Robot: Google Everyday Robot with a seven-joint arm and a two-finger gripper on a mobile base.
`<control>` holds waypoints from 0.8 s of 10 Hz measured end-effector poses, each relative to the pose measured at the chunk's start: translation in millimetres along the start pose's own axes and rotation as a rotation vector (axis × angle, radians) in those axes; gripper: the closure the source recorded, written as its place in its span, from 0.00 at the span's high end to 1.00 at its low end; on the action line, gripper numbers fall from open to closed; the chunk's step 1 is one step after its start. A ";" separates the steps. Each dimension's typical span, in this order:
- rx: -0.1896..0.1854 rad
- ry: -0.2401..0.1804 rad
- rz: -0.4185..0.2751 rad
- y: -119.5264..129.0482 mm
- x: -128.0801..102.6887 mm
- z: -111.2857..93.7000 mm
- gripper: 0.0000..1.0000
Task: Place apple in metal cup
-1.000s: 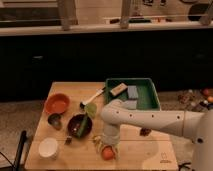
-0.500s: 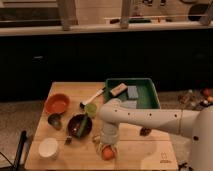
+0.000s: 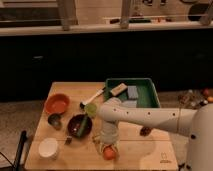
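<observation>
The claw (image 3: pixel 107 146) hangs at the bottom middle of the frame, right over the apple (image 3: pixel 108 154) on the surface (image 3: pixel 150 151), grip impossible to tell; this looks like the pickup step, and next comes a lift and carry left to the metal cup (image 3: pixel 55 120).

This looks like a kitchen-style robot test space. A pale wooden worktop (image 3: pixel 145 150) stands before a long run of dark cabinets (image 3: pixel 100 55) under a light counter ledge (image 3: pixel 100 29), and it carries kitchenware: an orange bowl (image 3: pixel 57 103), a dark maroon bowl (image 3: pixel 79 125), a white cup (image 3: pixel 48 148), a metal cup (image 3: pixel 55 120) and a green tray (image 3: pixel 150 82) holding a blue-grey sponge (image 3: pixel 133 92). A white robot arm (image 3: pixel 145 119) reaches across the worktop, its gripper (image 3: pixel 107 146) low near the front edge, right at the apple (image 3: pixel 108 154).
</observation>
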 end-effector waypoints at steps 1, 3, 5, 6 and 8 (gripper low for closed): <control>-0.001 0.001 0.001 0.4 0.2 -0.6 0.00; -0.001 0.004 0.007 2.5 0.7 -3.0 0.00; 0.003 0.016 0.019 5.2 0.5 -7.9 0.00; 0.004 0.031 0.028 6.7 0.1 -13.4 0.00; 0.001 0.054 0.040 8.2 -0.4 -21.5 0.00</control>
